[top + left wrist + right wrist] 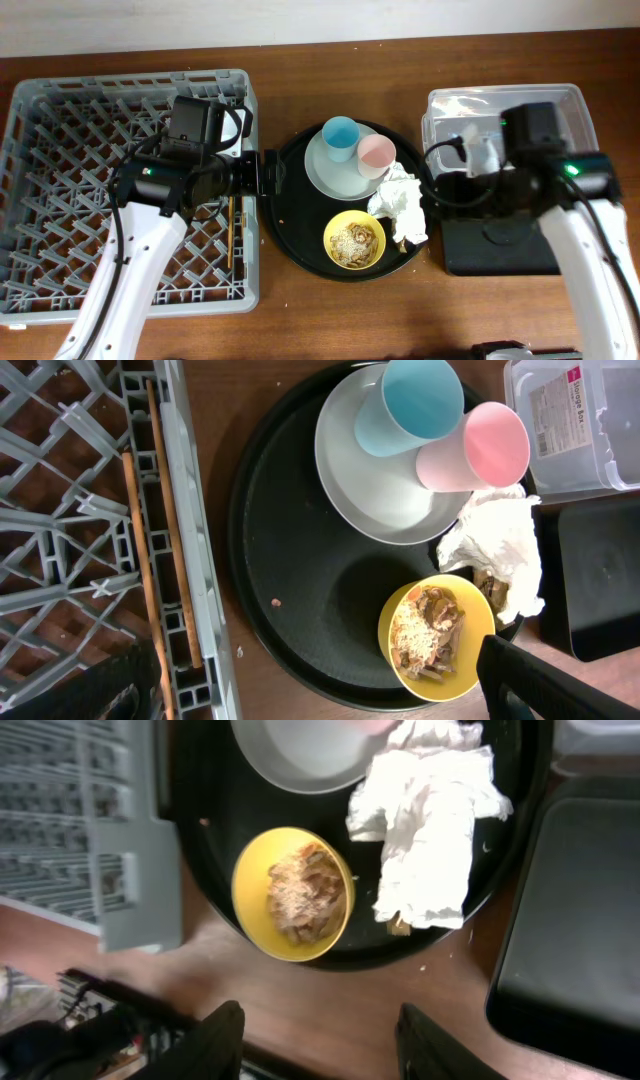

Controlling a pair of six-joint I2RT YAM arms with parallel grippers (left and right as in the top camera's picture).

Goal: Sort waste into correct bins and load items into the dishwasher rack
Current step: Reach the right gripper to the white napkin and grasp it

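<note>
While crumbly scraps [305,892] fill bowl [248,890], napkin [425,820] lies crumpled.

rack [60,150] left, bowl [250,885] and napkin [402,205] on round tray [295,230], tub [570,105] behind flat tray [500,255]

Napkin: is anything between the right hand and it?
Nothing visible does. Only bare table and the edge of the round black tray lie between the right hand and the napkin; the yellow bowl sits off to one side.

left gripper [268,175] spread wide and empty, right gripper [325,1045] fingers apart, nothing between them, both pointing inward
</note>
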